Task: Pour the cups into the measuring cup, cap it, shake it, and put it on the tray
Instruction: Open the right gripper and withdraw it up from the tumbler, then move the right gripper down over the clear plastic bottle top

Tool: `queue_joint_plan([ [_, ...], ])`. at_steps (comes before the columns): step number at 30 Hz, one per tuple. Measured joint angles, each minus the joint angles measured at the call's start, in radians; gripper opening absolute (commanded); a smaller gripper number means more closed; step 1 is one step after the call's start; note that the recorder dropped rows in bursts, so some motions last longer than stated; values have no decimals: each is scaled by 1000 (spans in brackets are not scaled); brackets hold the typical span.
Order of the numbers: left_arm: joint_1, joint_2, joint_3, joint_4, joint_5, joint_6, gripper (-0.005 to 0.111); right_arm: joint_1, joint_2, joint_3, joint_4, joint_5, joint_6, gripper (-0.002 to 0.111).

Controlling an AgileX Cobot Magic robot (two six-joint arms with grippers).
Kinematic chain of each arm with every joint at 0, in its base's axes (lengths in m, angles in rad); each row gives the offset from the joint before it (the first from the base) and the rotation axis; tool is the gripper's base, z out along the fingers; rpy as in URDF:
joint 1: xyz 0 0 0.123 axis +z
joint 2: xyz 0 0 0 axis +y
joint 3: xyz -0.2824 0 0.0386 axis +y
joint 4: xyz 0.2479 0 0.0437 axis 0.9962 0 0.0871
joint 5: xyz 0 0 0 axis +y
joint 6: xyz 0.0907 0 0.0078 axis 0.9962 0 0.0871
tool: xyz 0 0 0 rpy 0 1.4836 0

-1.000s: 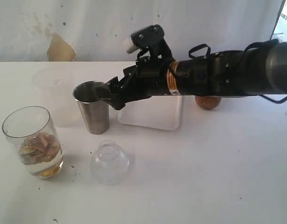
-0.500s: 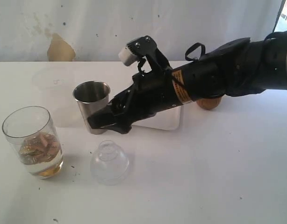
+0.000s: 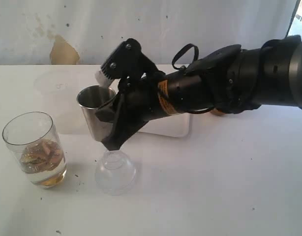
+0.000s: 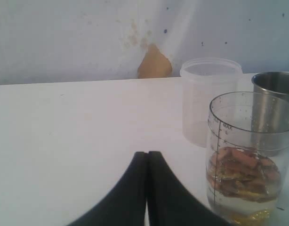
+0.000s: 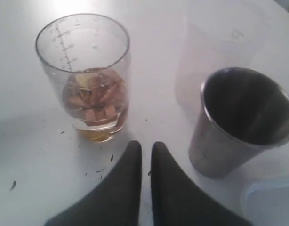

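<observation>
The measuring cup [image 3: 34, 147] stands at the left, holding brown pieces in pale liquid; the wrist views also show it [image 4: 245, 160] [image 5: 90, 77]. The steel tumbler [image 3: 96, 115] [image 5: 238, 120] stands upright to its right. My right gripper [image 3: 111, 144] [image 5: 145, 147] points slantwise, well above the table and a clear dome lid [image 3: 115, 172]. Its jaws are shut to a thin slit with nothing seen between them. My left gripper [image 4: 147, 153] is shut and empty, well above the table beside the measuring cup. The white tray [image 3: 175, 129] [image 5: 271, 202] lies behind the right arm. That arm hides the wooden cup.
A frosted translucent cup [image 3: 57, 91] [image 4: 209, 96] [image 5: 220, 44] stands behind the tumbler and the measuring cup. Dark specks dot the white table around the measuring cup. The right arm stretches across the middle of the table from the right.
My right gripper has moved sideways by the tumbler, still well above the table, and its jaws have closed from wide open. The left gripper has stayed shut.
</observation>
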Motion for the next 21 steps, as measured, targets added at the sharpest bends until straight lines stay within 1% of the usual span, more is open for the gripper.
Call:
queue_joint_plan([
  [3,0,0,0,0,0,0,0,33,-2,2,-2,44,-54,0],
  [6,0,0,0,0,0,0,0,46,-3,2,-6,142,1,0],
  [8,0,0,0,0,0,0,0,46,-5,2,-8,259,67,0],
  [11,0,0,0,0,0,0,0,46,-10,2,-8,481,139,0],
  [14,0,0,0,0,0,0,0,46,-25,5,43,690,132,0],
  [16,0,0,0,0,0,0,0,53,-32,5,144,849,13,0],
  [18,0,0,0,0,0,0,0,63,-34,-14,269,1048,-157,0],
  [19,0,0,0,0,0,0,0,63,-34,-28,329,1115,-229,0],
  [21,0,0,0,0,0,0,0,63,-34,-68,517,1235,-432,0],
])
